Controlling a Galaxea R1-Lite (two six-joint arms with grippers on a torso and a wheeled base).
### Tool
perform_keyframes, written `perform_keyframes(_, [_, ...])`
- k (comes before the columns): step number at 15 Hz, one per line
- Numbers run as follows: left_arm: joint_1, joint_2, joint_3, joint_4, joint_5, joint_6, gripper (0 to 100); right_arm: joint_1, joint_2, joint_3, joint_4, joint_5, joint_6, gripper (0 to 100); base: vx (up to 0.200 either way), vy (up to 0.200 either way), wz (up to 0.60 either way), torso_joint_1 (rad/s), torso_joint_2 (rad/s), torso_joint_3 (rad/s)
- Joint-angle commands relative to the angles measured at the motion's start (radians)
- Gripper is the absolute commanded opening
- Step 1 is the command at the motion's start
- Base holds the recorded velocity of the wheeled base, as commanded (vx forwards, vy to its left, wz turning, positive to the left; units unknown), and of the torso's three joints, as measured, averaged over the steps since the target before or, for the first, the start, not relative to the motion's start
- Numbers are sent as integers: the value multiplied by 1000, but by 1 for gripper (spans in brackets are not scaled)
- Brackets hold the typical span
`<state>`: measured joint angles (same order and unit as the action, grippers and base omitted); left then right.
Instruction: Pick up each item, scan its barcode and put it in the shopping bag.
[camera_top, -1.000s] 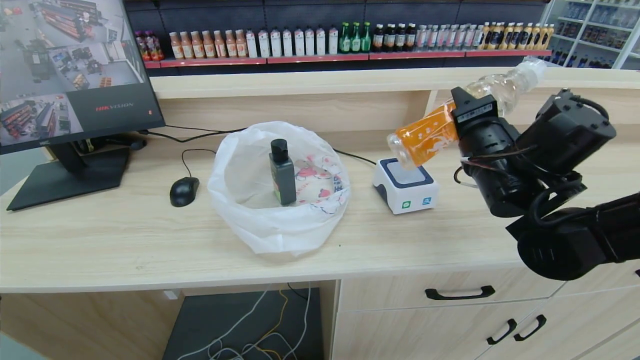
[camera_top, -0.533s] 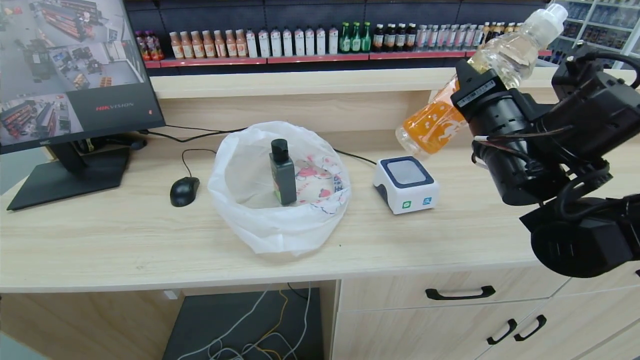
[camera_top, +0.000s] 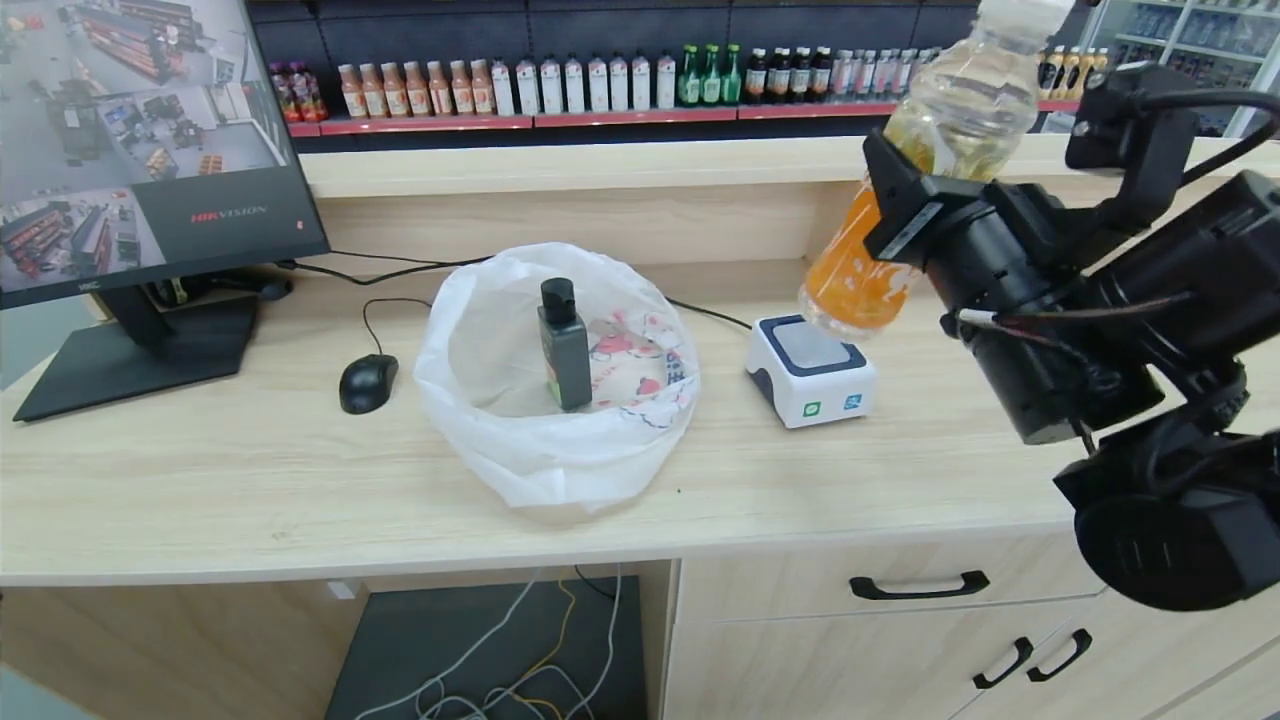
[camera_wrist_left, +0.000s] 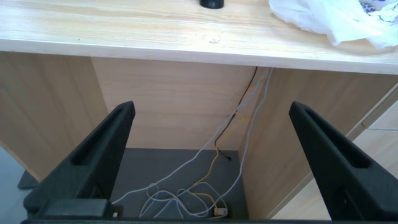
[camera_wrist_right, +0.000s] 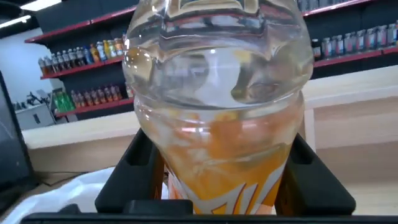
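Clear ribbed plastic bottle (camera_top: 855, 265), orange lower half, tilted cap-up, clamped in right hand (camera_top: 900, 195) over white scanner box (camera_top: 812, 375); left hand (camera_wrist_left: 211, 112) fingers apart, empty.

Right pincer (camera_top: 900, 195) raised, apparently clamped

Bright, even light is cast from overhead. Only soft, faint shadows are thrown on the tabletop (camera_top: 250, 480) beneath the shopping bag (camera_top: 520, 460). Small white highlights are caught on the clear upper part of the bottle (camera_wrist_right: 217, 124), and the shelves behind are seen bent through it. The space under the tabletop is left dimmer in the left wrist view. Straight edges are bowed toward the head view's borders.
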<state>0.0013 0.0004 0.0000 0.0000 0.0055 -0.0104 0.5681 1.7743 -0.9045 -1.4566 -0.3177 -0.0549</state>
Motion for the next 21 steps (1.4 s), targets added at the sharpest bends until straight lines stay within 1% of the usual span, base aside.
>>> perform_keyframes(1, [0, 0, 0, 0, 1, 0, 100, 18, 2, 133, -42, 81, -60, 0, 0, 0, 0, 0, 0, 0])
perform_keyframes(2, [0, 0, 0, 0, 1, 0, 100, 15, 2, 165, -48, 117, -66, 0, 0, 0, 0, 0, 0, 0])
perform_keyframes(3, [0, 0, 0, 0, 1, 0, 100, 9, 2, 182, -54, 129, -74, 0, 0, 0, 0, 0, 0, 0])
perform_keyframes(6, [0, 0, 0, 0, 1, -2, 100, -10, -3, 151, -50, 138, -123, 0, 0, 0, 0, 0, 0, 0])
perform_keyframes(10, [0, 0, 0, 0, 1, 0, 100, -25, 10, 156, -61, 135, -120, 0, 0, 0, 0, 0, 0, 0])
perform_keyframes(16, [0, 0, 0, 0, 1, -2, 100, -42, 37, 148, -61, 137, -69, 0, 0, 200, 0, 6, 2, 2])
perform_keyframes(21, [0, 0, 0, 0, 1, -2, 100, -48, 50, 144, -70, 138, -65, 0, 0, 200, 0, -1, 5, 3])
